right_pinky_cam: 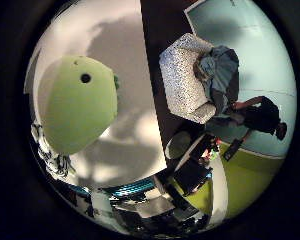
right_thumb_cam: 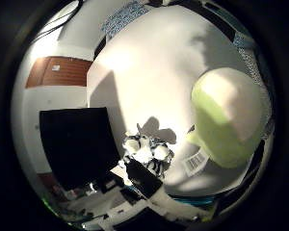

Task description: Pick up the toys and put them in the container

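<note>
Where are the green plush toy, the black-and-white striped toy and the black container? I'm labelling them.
Green plush toy (right_pinky_cam: 77, 107): little finger side view, body.
Black-and-white striped toy (right_thumb_cam: 147, 151): thumb side view, middle.
Black container (right_thumb_cam: 79, 144): thumb side view, wall.

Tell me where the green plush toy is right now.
The green plush toy lies on the white table, close under the palm, beside a small black-and-white toy.
</note>
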Robot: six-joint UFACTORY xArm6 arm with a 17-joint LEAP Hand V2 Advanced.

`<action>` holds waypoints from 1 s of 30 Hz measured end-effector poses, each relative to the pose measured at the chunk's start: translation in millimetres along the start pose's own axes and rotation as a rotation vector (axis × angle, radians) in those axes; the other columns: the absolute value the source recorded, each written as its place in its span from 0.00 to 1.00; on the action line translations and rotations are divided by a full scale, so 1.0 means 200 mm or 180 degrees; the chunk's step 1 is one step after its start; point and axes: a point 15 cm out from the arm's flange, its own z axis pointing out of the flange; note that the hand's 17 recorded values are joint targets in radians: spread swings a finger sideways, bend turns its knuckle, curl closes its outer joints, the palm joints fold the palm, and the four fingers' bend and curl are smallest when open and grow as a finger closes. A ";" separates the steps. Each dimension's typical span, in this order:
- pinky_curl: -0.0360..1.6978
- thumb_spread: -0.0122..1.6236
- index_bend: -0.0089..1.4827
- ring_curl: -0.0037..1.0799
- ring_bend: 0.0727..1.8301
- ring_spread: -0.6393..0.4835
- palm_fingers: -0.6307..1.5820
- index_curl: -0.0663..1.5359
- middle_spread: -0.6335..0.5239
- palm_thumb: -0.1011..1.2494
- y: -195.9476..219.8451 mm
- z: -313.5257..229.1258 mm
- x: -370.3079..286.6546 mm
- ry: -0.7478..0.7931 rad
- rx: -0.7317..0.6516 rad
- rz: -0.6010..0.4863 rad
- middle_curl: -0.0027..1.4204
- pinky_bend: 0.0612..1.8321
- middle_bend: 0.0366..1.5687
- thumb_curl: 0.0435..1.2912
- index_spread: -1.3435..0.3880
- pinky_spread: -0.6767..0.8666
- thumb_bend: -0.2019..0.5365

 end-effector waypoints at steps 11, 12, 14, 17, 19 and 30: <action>0.20 0.64 0.11 0.25 0.09 0.77 0.29 0.18 0.63 0.39 0.07 0.27 0.09 -0.0100 -0.0299 0.0111 0.19 0.19 0.11 0.20 0.58 0.70 0.24; 0.20 0.64 0.11 0.26 0.10 0.77 0.30 0.19 0.63 0.39 0.07 0.27 0.10 -0.0101 -0.0303 0.0112 0.20 0.19 0.11 0.20 0.59 0.70 0.24; 0.20 0.65 0.11 0.26 0.11 0.75 0.34 0.19 0.59 0.42 0.08 0.27 0.10 -0.0098 -0.0304 0.0111 0.21 0.18 0.12 0.20 0.60 0.70 0.25; 0.19 0.66 0.11 0.27 0.17 0.69 0.45 0.20 0.51 0.48 0.08 0.27 0.12 -0.0101 -0.0307 0.0125 0.23 0.17 0.17 0.22 0.61 0.70 0.26; 0.18 0.66 0.11 0.31 0.27 0.54 0.55 0.20 0.43 0.53 0.08 0.26 0.13 -0.0095 -0.0284 0.0139 0.27 0.15 0.25 0.24 0.60 0.61 0.26; 0.33 0.63 0.45 0.55 0.60 0.31 0.85 0.43 0.34 0.68 0.14 0.15 0.15 -0.0044 -0.0381 0.0082 0.50 0.54 0.63 0.32 0.54 0.16 0.25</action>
